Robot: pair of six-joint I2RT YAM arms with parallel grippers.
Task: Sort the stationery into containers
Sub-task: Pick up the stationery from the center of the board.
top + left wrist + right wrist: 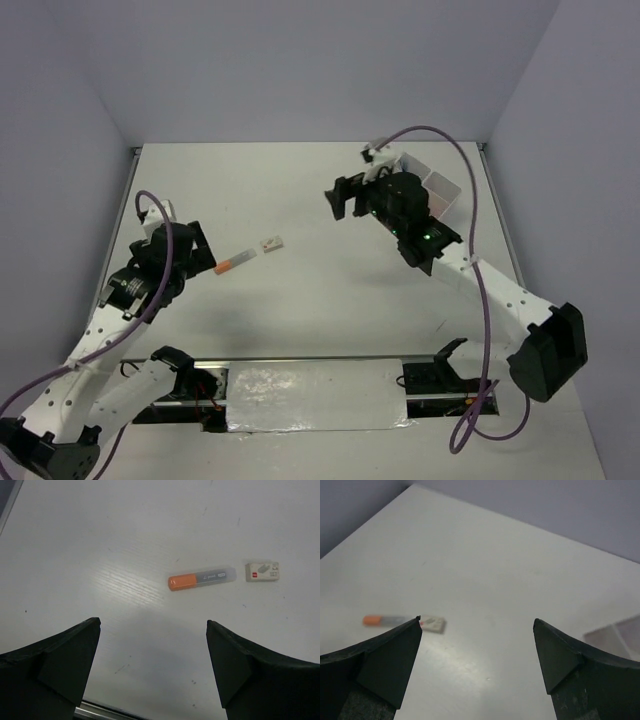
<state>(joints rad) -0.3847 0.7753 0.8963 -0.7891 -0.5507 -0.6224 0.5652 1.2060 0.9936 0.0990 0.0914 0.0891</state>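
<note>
A short orange-and-grey marker (201,578), beside a small white eraser (262,572), appears targeted by the spread right gripper; descent and closing are needed.

Soft, even light; blurred right-wrist background.

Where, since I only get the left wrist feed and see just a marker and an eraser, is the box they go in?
Observer: The white box sits at the far right of the table, partly hidden by the right arm.
Operator: Is the right gripper busy?
Observer: No. The right gripper is open and holds nothing, just left of the box.
Operator: Anything else loose that I'm missing?
Observer: From above, only the orange marker and the eraser lie loose on the table.
</note>
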